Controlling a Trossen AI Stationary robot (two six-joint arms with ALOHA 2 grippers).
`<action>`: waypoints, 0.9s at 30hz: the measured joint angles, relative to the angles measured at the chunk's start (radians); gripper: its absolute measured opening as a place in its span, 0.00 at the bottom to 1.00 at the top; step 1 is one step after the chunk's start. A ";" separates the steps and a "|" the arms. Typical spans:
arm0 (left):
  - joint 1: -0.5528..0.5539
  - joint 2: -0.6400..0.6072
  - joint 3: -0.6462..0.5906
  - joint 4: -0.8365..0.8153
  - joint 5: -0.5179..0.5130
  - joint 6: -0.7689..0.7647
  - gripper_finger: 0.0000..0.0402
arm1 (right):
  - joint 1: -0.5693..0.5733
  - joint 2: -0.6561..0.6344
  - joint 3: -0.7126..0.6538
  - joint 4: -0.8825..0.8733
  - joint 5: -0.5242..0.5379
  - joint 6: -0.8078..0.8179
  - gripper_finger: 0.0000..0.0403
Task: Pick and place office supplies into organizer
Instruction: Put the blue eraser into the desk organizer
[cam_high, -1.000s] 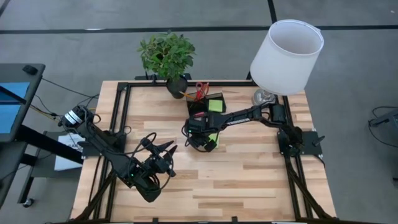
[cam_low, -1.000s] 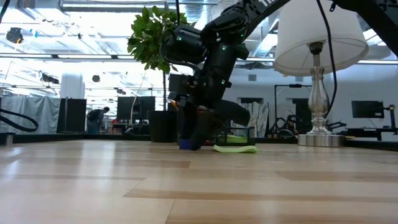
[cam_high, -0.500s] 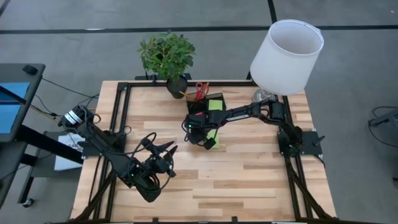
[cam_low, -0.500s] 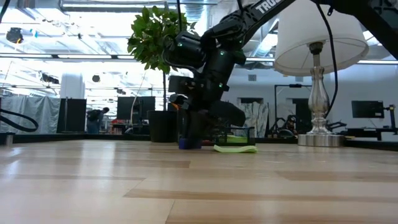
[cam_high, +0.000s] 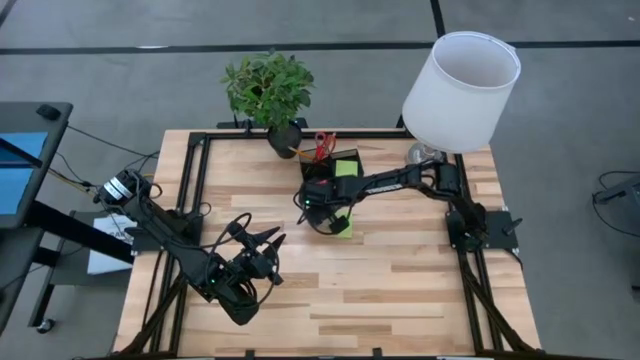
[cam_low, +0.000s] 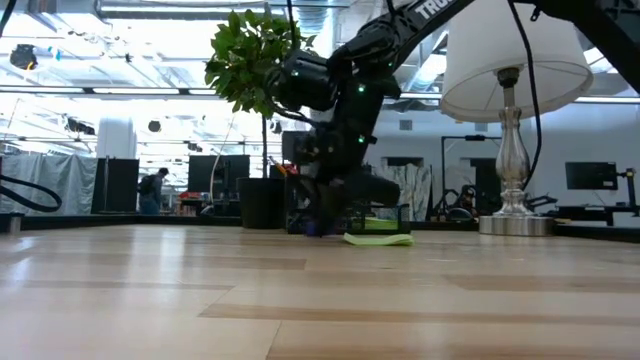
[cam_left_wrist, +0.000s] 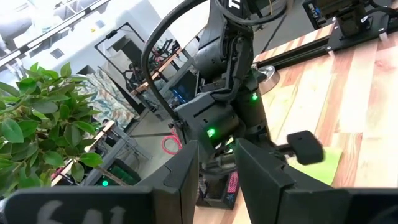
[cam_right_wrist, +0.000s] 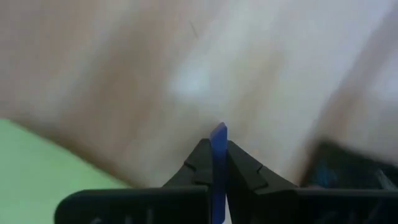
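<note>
Thin blue piece (cam_right_wrist: 218, 163) pinched upright between the closed fingers of the right end effector (cam_right_wrist: 213, 160) — held low over the desk (cam_high: 400, 270), just beside the organizer (cam_high: 330, 165) and a lime-green sticky-note pad (cam_high: 342, 226). Left end effector (cam_high: 262, 240) — slightly open, empty, well apart.

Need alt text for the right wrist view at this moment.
The right gripper is shut on a thin blue piece that stands up between its fingertips, above the blurred wooden table. A lime-green sticky-note pad lies to one side and a dark object shows at the opposite edge.
</note>
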 joint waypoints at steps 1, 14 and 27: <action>0.000 0.000 0.000 0.000 0.000 0.000 0.24 | 0.002 -0.010 -0.002 -0.005 0.028 0.001 0.01; 0.000 0.000 0.000 0.000 0.017 0.000 0.24 | -0.027 -0.139 0.005 0.137 0.136 0.003 0.00; 0.000 0.000 0.000 0.001 0.025 0.000 0.24 | -0.105 -0.015 0.004 0.192 0.204 0.020 0.00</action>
